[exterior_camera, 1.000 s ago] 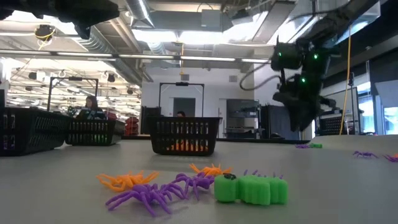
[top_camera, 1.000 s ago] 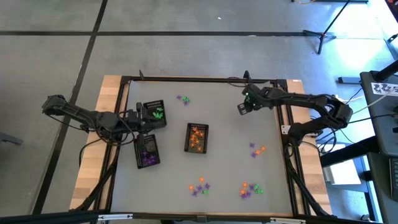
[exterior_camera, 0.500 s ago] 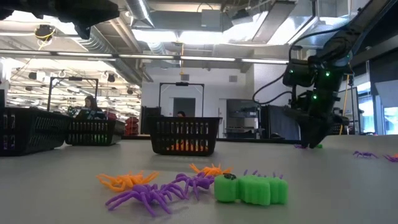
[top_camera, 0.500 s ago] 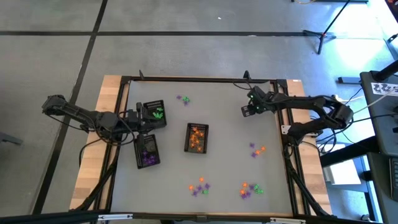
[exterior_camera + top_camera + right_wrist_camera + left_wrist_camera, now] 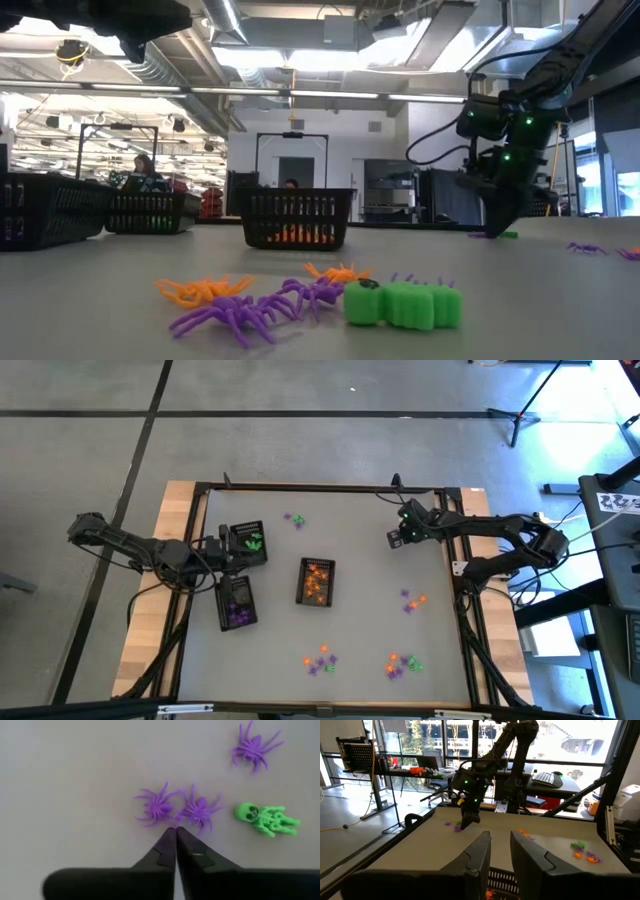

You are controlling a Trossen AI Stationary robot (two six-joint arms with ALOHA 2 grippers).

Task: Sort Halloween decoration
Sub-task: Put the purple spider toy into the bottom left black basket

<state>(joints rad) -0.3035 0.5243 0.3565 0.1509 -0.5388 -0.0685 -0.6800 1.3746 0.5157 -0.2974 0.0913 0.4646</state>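
Note:
The Halloween decoration lies scattered as small plastic trinkets. Two purple spiders, a third spider and a green skeleton lie on the grey table under my right gripper. That gripper points steeply down at the far right and is shut at the two spiders' legs. My left gripper is open and level at the table's left, beside the black trays, with nothing between its fingers. My right gripper comes from above, slanting down, and its shut tips meet on the legs where the two purple spiders touch. Which spider's leg is pinched I cannot tell, because the tips cover the spot. Both spiders lie flat on the table.
Three black trays stand left of centre: one with green pieces, one with purple, one with orange. Loose trinkets lie at the far middle, at the right and near the front edge.
My right gripper has gone down to the table, a little toward the right edge, and has shut at the purple spiders. For the last half second it has moved only slightly. The spiders have not moved.

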